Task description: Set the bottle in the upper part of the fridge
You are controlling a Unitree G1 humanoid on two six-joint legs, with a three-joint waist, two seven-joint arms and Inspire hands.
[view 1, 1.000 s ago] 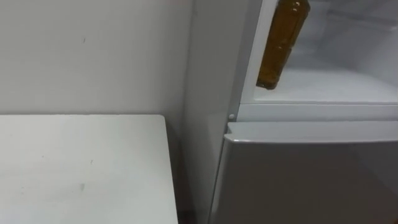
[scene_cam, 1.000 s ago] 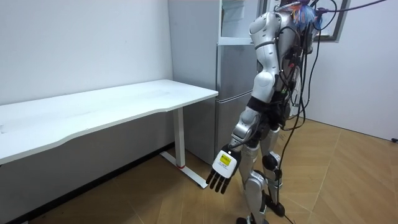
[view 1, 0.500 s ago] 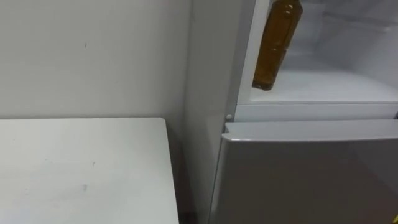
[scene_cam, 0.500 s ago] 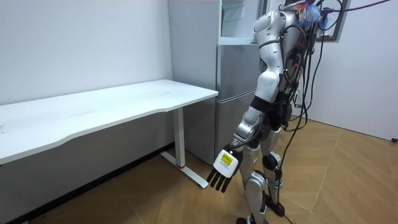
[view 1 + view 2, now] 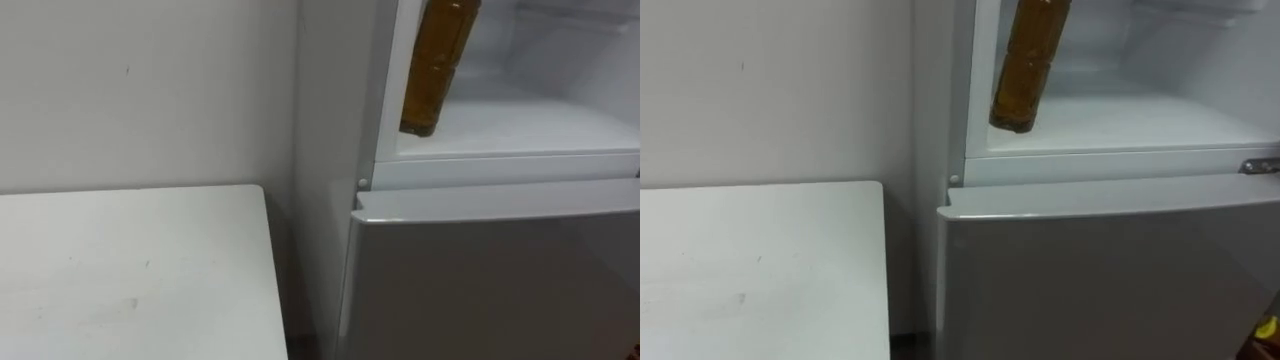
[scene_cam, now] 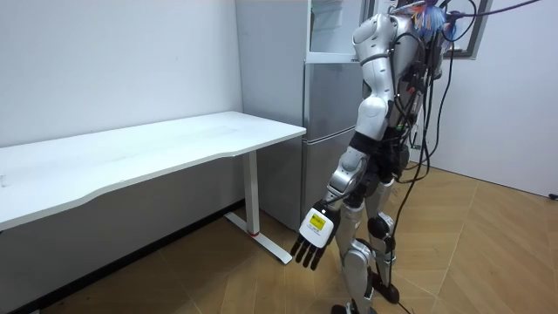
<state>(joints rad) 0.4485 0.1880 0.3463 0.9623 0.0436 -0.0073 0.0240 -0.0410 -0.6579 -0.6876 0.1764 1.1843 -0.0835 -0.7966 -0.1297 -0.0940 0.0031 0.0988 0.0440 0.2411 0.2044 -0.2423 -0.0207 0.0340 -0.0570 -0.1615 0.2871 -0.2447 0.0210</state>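
Step in hand: one bottle (image 5: pixel 432 70) already stands in the upper compartment (image 5: pixel 520 125) of the fridge (image 6: pixel 327 131); another is still to be brought up.
Bottle position: it stands at the left front corner of the open compartment, its base just behind the front sill (image 5: pixel 500 170) and close beside the left frame.
Hold on the bottle: its upper part runs out of the top of the eye views, but it stands there without being gripped.
Left robot hand (image 6: pixel 311 240): it is hung low beside the leg, fingers straight and apart, holding nothing.
Stance: the robot is stood upright, close before the fridge, with the tabletop (image 5: pixel 130 270) on its left.
Next move, advised: the other bottle, at the lower right, should be brought up to the compartment.
Set-down: the other bottle should be brought upright before its base is lowered flat onto the white compartment floor, well behind the sill.
Risk: a tilted release near the edge may let it tip out over the shut lower door (image 5: pixel 490 270).
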